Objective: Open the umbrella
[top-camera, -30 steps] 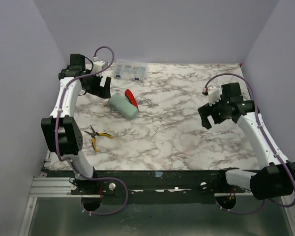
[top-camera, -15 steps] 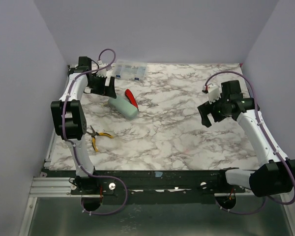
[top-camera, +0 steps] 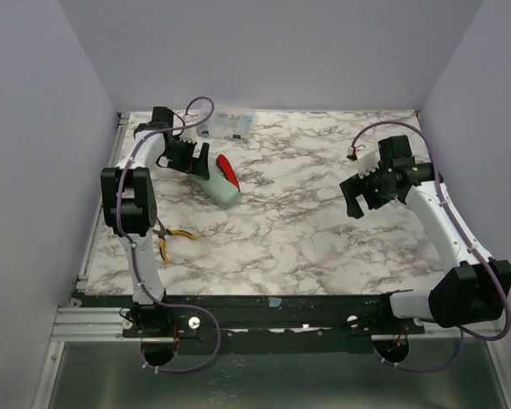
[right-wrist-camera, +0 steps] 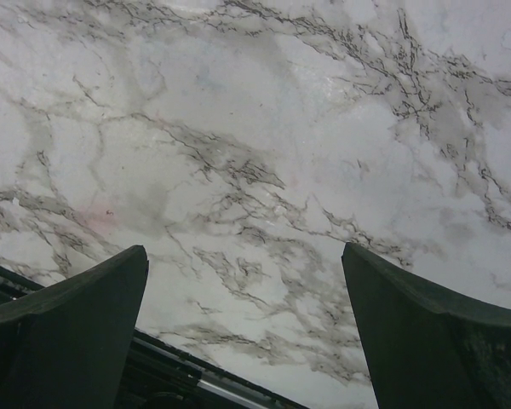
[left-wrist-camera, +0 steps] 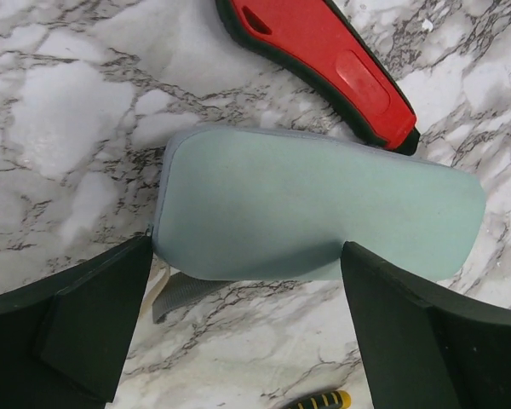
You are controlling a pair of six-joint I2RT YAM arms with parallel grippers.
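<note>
The umbrella shows only as a pale mint-green sleeve (top-camera: 219, 184) lying flat at the back left of the marble table. Its canopy, shaft and handle are hidden. In the left wrist view the sleeve (left-wrist-camera: 315, 209) fills the middle, with a grey strap (left-wrist-camera: 183, 294) sticking out of its left end. My left gripper (top-camera: 194, 160) is open and hovers over the sleeve's far left end. Its jaws (left-wrist-camera: 245, 281) stand wide on either side of the sleeve's near edge without touching it. My right gripper (top-camera: 362, 198) is open and empty above bare table on the right (right-wrist-camera: 243, 256).
A red-handled utility knife (top-camera: 227, 170) lies right beside the sleeve and also shows in the left wrist view (left-wrist-camera: 324, 64). Yellow-handled pliers (top-camera: 172, 237) lie near the left arm. A clear plastic box (top-camera: 228, 122) stands at the back edge. Walls enclose three sides.
My left arm has come down and moved slightly inward over the sleeve's end. My right arm has barely moved.
</note>
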